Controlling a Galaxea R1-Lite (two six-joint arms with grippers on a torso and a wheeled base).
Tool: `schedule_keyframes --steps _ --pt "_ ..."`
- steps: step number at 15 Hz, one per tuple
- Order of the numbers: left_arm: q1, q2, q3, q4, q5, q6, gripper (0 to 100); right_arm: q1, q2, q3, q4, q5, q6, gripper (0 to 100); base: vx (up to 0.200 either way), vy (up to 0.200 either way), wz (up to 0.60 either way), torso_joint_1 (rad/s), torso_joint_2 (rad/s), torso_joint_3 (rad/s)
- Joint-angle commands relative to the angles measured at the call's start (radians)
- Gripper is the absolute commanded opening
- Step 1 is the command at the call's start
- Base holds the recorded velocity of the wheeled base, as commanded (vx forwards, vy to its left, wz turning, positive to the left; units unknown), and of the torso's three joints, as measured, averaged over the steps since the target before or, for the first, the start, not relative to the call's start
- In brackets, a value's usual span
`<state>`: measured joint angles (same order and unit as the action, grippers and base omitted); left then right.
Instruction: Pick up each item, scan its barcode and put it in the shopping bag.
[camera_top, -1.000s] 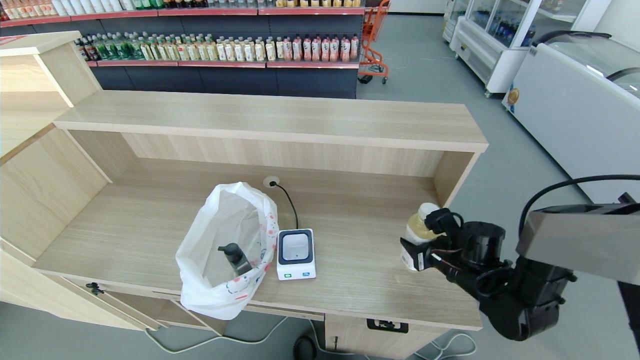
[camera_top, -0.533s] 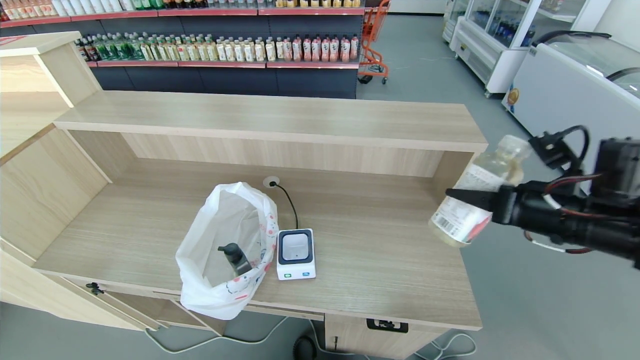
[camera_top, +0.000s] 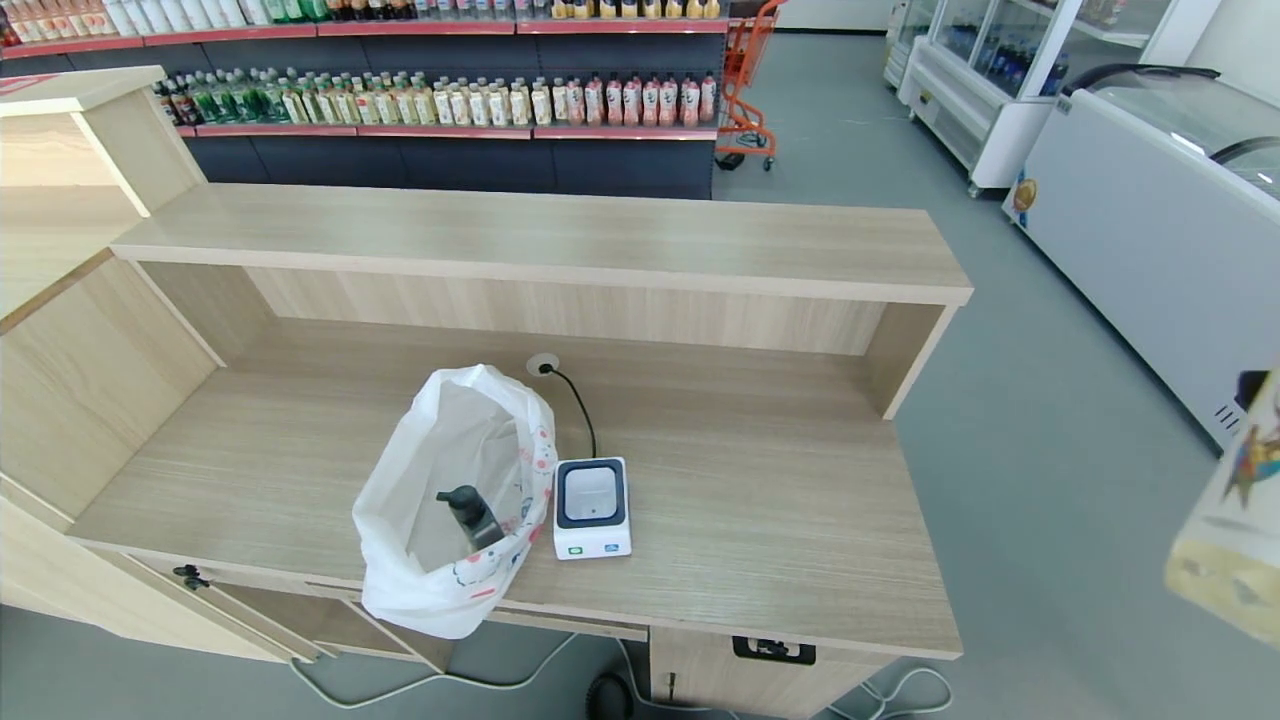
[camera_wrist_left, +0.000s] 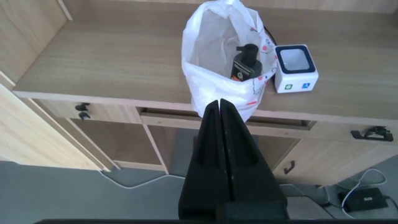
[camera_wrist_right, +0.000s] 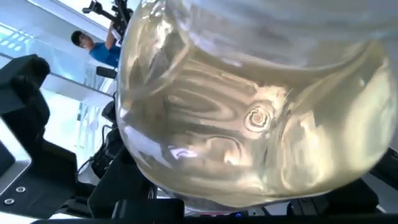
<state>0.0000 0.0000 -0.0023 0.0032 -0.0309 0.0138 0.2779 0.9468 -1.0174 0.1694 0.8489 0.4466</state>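
Wooden counter, shopping bag, scanner beside it

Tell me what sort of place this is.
Most likely the checkout of a small shop. Shelves of bottled drinks line the back, freezers stand to the side, and a scanner sits beside a shopping bag on the wooden counter.

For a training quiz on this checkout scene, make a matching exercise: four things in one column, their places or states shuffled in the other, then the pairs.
1. pump bottle
2. scanner
3. drink bottle
4. left end effector

A. raised clear of the counter, off to its right
B. shut, on the near side of the counter
C. inside the shopping bag
D. on the counter, right beside the bag

Pairs: 1-C, 2-D, 3-A, 4-B.
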Motion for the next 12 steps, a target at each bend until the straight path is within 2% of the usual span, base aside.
schedule_keyframes --steps 1,4,7,9,12 --pt "0.0 0.002 0.001 0.0 0.0 0.0 0 0.035 -0.049 -0.026 0.016 0.005 0.0 0 0.0 0.0 0.0 0.0 0.0 0.0" --pt "0.0 0.002 -0.001 0.0 0.0 0.0 0 0.063 -0.045 -0.055 0.016 0.012 -0.002 0 0.0 0.0 0.0 0.0 0.0 0.0" --pt "0.0 0.002 -0.001 0.0 0.0 0.0 0 0.146 -0.01 -0.156 0.07 0.007 -0.003 0 0.0 0.0 0.0 0.0 0.0 0.0" --pt "0.0 0.002 -0.001 0.0 0.0 0.0 0 0.19 -0.017 -0.138 0.088 0.002 -0.005 0 0.0 0.0 0.0 0.0 0.0 0.0" --pt "0.0 0.002 0.001 0.0 0.0 0.0 0 0.204 -0.02 -0.11 0.093 0.002 -0.006 0 0.0 0.0 0.0 0.0 0.0 0.0"
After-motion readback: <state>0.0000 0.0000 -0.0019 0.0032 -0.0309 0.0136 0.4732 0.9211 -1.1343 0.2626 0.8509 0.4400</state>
